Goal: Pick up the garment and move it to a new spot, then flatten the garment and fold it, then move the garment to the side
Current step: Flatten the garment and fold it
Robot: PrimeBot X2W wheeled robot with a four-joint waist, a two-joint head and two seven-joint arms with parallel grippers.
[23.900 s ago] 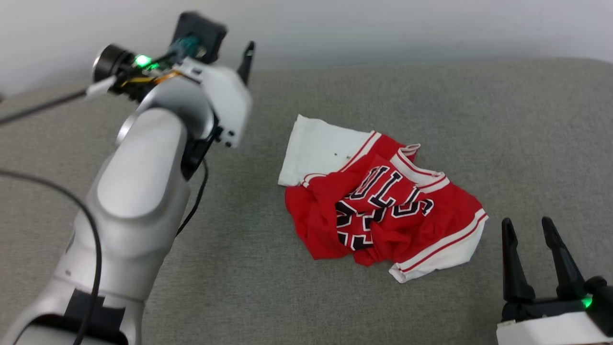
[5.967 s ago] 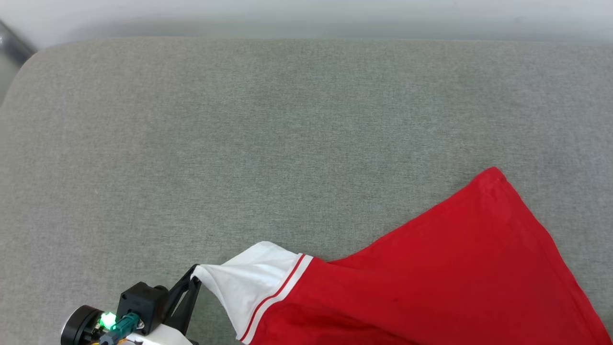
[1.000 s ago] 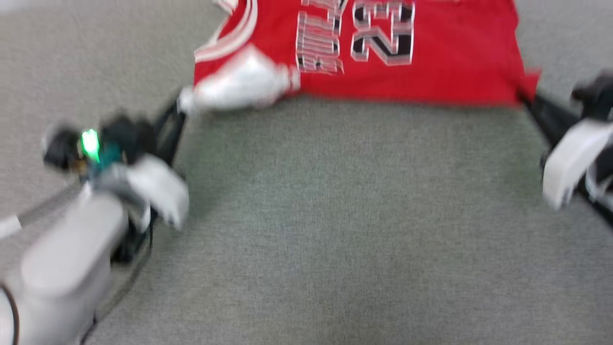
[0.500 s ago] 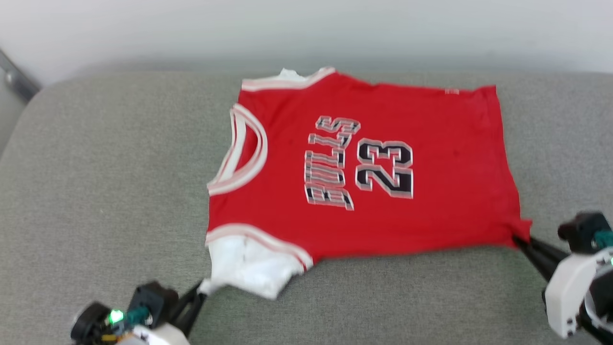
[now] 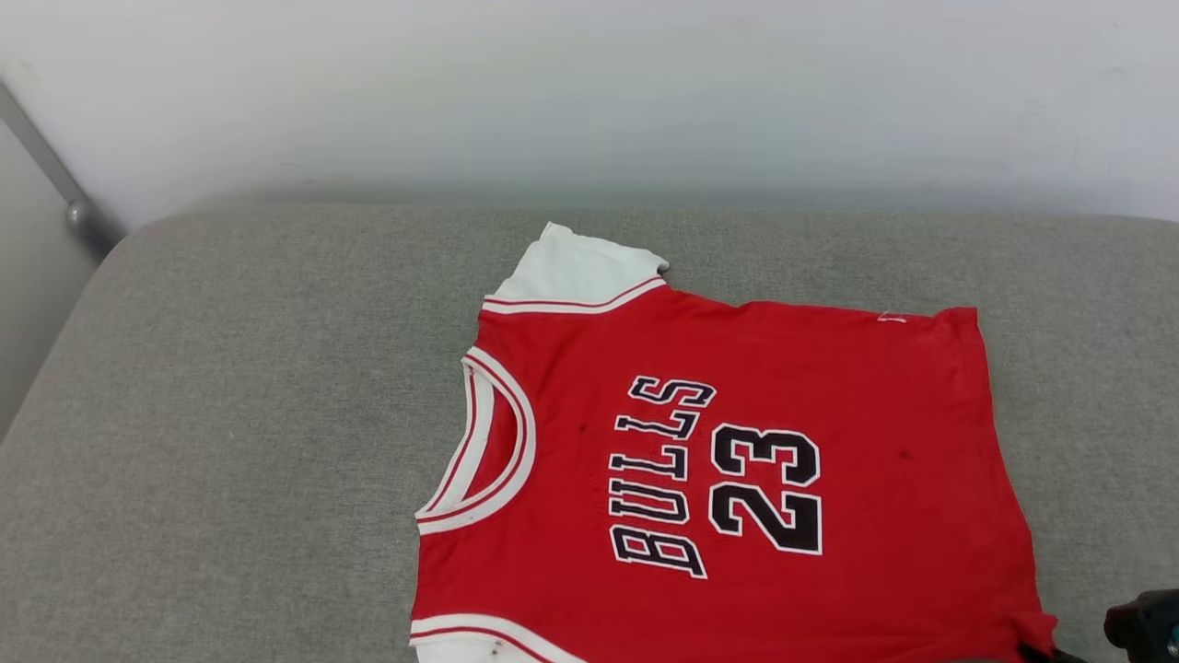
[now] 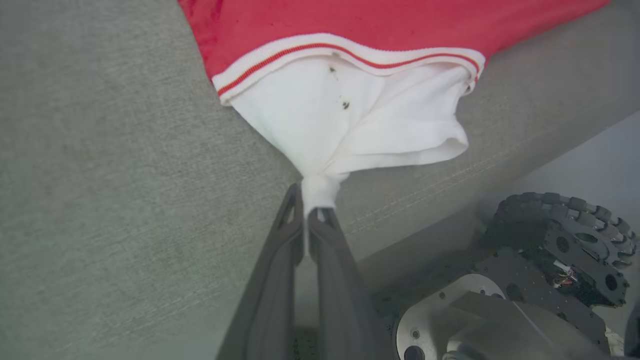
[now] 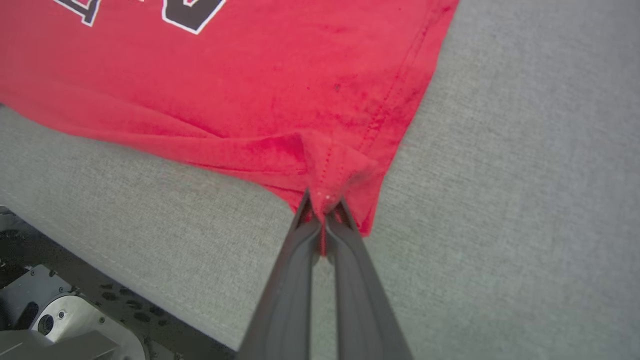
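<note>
On the grey cushion [image 5: 258, 414] the jersey [image 5: 728, 460] lies face up and mostly flat, collar to the left, hem to the right, "BULLS 23" showing. Its far sleeve [image 5: 576, 272] lies spread out. The left end effector [image 6: 312, 212] is pinched tight on the tip of the near sleeve [image 6: 360, 115], which is drawn into a bunched cone close to the cushion's near edge. The right end effector [image 7: 324, 205] is clamped on the near hem corner [image 7: 335, 165], with a ridge of red cloth gathered behind it.

Flattening looks nearly done, but both held corners are puckered. Letting go as they are would likely leave the sleeve crumpled and the hem creased, spoiling the fold. Pulling further toward the near side could drag cloth over the edge, and uneven pull would skew the jersey.
</note>
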